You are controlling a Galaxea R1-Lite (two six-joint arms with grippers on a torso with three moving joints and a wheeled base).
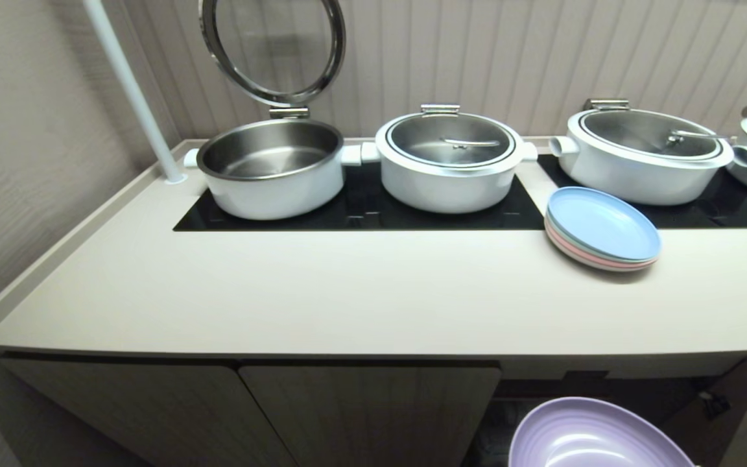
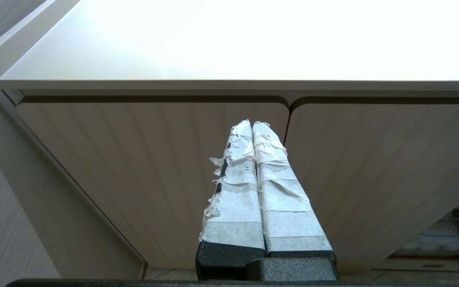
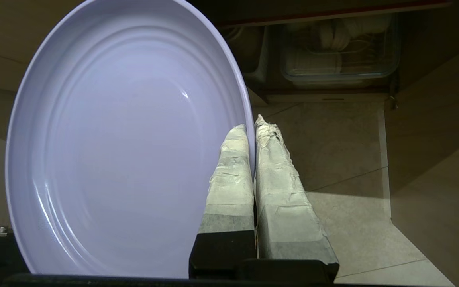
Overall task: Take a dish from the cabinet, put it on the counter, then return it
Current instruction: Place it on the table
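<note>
The lavender dish hangs low at the front right in the head view, below the counter edge and before the open cabinet. My right gripper is shut on the dish, one taped finger on each side of its rim. Neither arm shows in the head view. My left gripper is shut on nothing and points at the cabinet's closed ribbed doors, under the counter.
Several white pots stand on the black cooktop panels; the leftmost pot has its lid up. A stack of light-blue and pink plates lies at the right. Glass containers sit inside the cabinet. A white pole rises at the left.
</note>
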